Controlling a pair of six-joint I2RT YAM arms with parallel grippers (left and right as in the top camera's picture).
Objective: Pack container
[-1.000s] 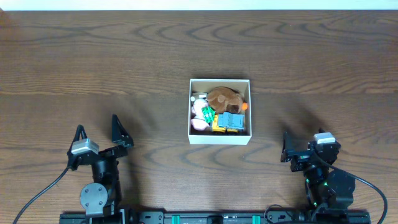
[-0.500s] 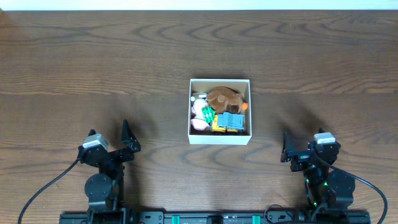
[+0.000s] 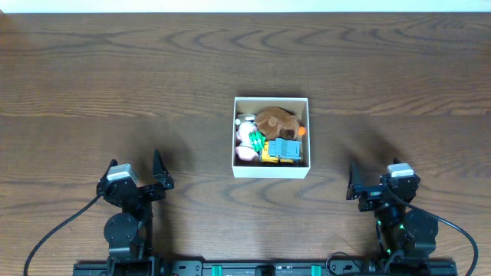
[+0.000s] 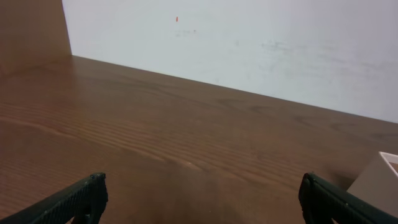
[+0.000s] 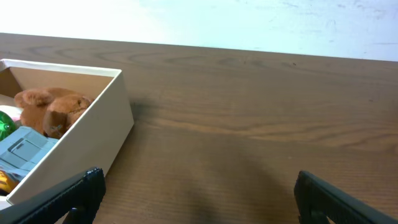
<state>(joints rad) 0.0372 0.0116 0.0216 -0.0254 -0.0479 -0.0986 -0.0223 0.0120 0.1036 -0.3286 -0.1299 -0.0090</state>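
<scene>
The container [image 3: 271,171], a square white-walled box, sits mid-table. It holds a brown plush toy [image 3: 276,120], a blue toy [image 3: 284,148], pink and green pieces [image 3: 248,141] and a yellow piece. My left gripper [image 3: 136,173] is open and empty at the near left, well apart from the box. My right gripper [image 3: 376,179] is open and empty at the near right. In the right wrist view the open fingers [image 5: 199,186] frame bare wood, with the container [image 5: 106,134] and the plush [image 5: 53,106] to the left. In the left wrist view the open fingers [image 4: 202,193] show only the box's corner [image 4: 382,180].
The dark wooden table [image 3: 115,84] stretches around the box with nothing else on it. A white wall [image 4: 249,43] stands behind the table's far edge. Cables run from both arm bases at the near edge.
My left gripper has shifted a little to the right and drawn back toward its base. The right arm and the box have not moved.
</scene>
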